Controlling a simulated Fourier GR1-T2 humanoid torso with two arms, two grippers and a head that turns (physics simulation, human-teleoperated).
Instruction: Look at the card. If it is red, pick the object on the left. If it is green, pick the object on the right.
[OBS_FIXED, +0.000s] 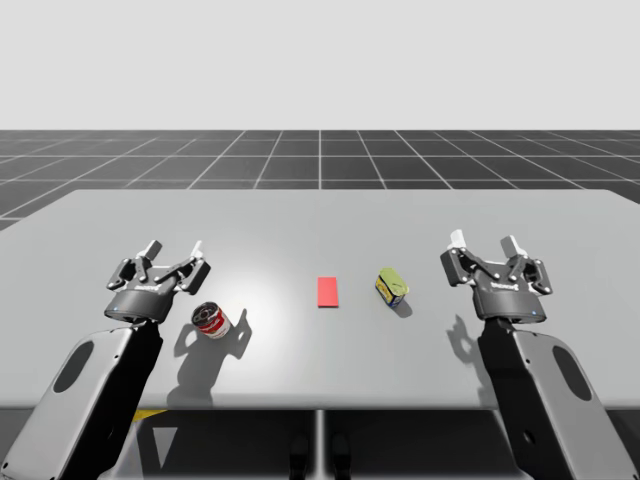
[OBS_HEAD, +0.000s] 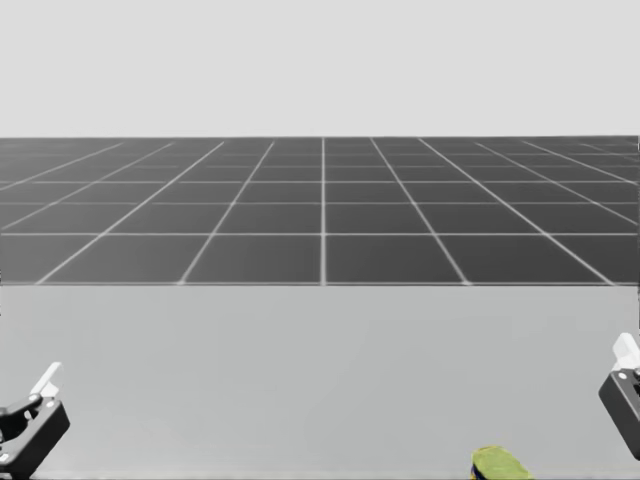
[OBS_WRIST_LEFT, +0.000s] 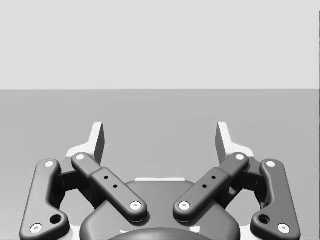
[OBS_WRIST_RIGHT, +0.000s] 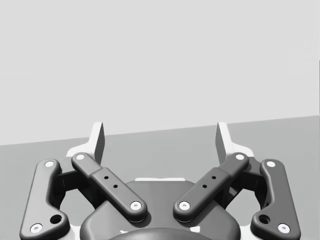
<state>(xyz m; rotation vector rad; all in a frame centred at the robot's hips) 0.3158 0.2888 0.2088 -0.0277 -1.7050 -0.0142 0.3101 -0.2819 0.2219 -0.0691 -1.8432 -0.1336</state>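
Grey counter (OBS_FIXED: 320, 220), red card (OBS_FIXED: 328, 291) at centre, hence the left pick: red can (OBS_FIXED: 211, 320) just beside left gripper (OBS_FIXED: 175, 247), spread wide, right gripper (OBS_FIXED: 485, 241) likewise spread near green can (OBS_FIXED: 391, 287); lower left squarely over can's curved sides before closing.

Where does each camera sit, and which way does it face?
High view: fixed above, looking down at the grey table, flat red card, red and white can, green and yellow can; both arms; left gripper, right gripper open.
Head view: on my head, facing forward past the table to dark grid floor; gripper tips at both lower corners.
Left wrist view: on my left hand, along its open fingers, across the table.
Right wrist view: likewise, my right hand.
Shared: high and head views show the green and yellow can.
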